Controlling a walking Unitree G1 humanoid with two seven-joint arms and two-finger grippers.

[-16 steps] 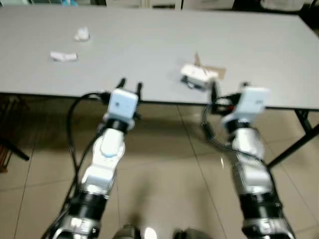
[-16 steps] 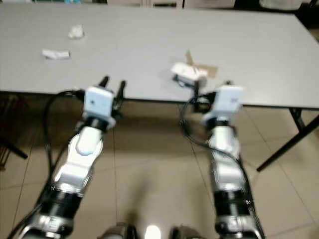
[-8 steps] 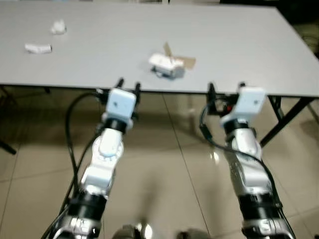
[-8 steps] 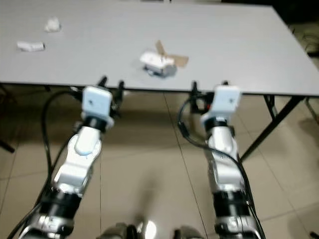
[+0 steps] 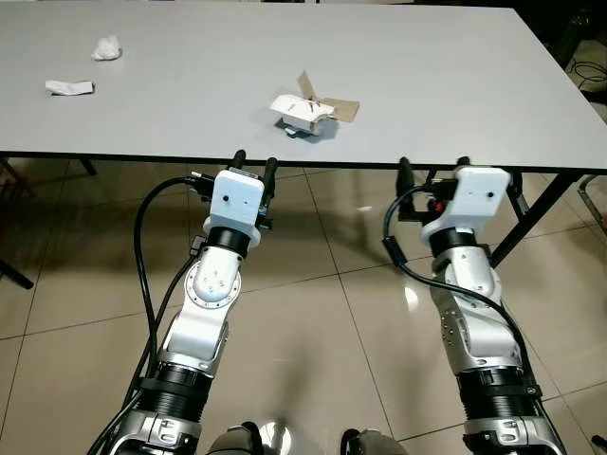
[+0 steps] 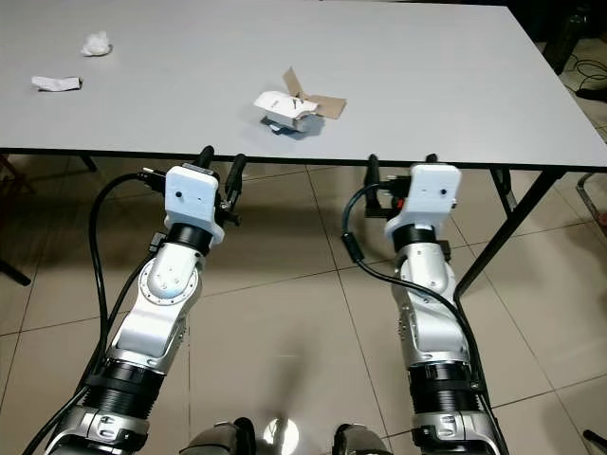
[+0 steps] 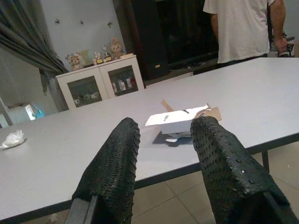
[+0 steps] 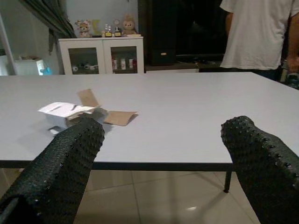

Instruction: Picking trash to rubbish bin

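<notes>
Glossy beige floor tiles (image 5: 313, 322) run under a long, matte grey table (image 5: 427, 85), and across it stands a person in a white T-shirt (image 8: 259, 32) to the right of a white glass-door cabinet (image 7: 100, 81) topped with small figurines. On the table, close to the near edge, sits a torn white cardboard box (image 5: 303, 111) with brown flaps splayed open. Two crumpled white paper scraps, a flat one (image 5: 69, 87) and a balled one (image 5: 106, 47), lie toward the far left corner. Left gripper (image 5: 253, 161) and right gripper (image 5: 432, 168) both hover just short of the near edge, knobbly black fingers (image 7: 117, 172) spread apart, holding nothing.
</notes>
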